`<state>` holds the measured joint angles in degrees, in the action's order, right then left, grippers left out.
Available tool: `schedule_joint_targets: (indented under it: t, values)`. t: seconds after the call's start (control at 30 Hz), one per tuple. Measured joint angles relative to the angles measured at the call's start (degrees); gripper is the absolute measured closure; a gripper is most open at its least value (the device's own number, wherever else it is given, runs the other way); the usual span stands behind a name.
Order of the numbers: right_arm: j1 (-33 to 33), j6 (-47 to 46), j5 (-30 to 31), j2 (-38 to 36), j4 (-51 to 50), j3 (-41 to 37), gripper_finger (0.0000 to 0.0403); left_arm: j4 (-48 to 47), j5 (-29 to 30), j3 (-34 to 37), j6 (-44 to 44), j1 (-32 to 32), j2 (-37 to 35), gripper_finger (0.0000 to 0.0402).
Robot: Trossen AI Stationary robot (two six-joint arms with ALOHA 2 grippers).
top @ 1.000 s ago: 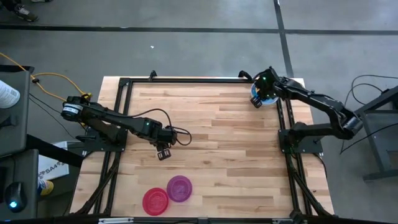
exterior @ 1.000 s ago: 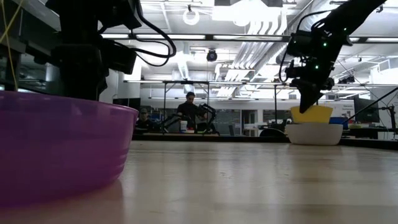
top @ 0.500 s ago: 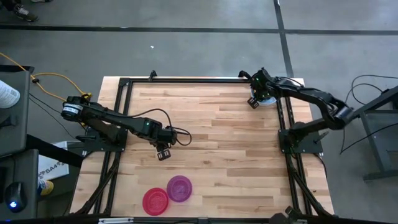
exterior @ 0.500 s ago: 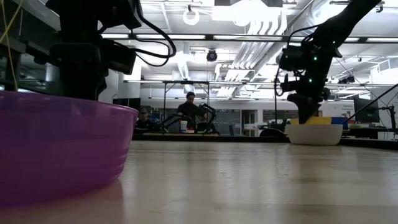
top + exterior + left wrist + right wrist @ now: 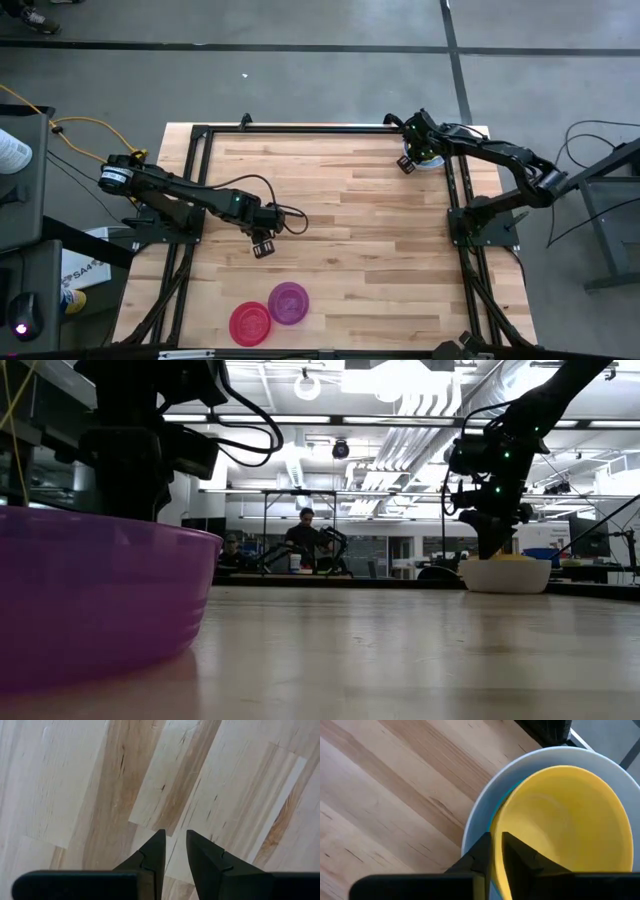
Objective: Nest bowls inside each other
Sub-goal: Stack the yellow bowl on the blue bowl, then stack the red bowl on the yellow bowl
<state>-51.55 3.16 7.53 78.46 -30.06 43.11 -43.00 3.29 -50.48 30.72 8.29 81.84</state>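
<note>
My right gripper [image 5: 496,851] pinches the yellow bowl's [image 5: 570,815] rim, seating it in the white bowl [image 5: 485,810]; letting go comes next, I judge. My left gripper [image 5: 174,851], slightly open and empty, hangs over the bare wooden table [image 5: 340,250], well apart from the red [image 5: 249,323] and purple [image 5: 289,302] bowls. People sit in the workshop behind.

The wooden table [image 5: 330,230] stands on a gray floor [image 5: 300,80] with dark lines. Far behind it is a big room with white pipes [image 5: 400,450] overhead and people [image 5: 305,540] sitting.
</note>
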Motion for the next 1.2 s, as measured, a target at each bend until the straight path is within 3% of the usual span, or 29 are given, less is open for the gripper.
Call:
schedule_joint_targets:
  t: [0.37,0.9,1.2]
  values:
    - [0.00,-0.11,-0.01,0.00,0.00,0.00,0.0329,0.02,-0.15,-0.02,0.02,0.00,0.00,0.0325]
    - [0.30,0.08,0.26,-5.21,-1.14,0.02,0.0323,0.02,-0.27,-0.02,-1.97,-0.01,0.00,0.0325]
    - [8.66,-2.05,-0.21,-11.78,-2.98,0.02,0.0323,0.87,-0.41,-0.02,-1.97,-0.01,0.00,0.0325]
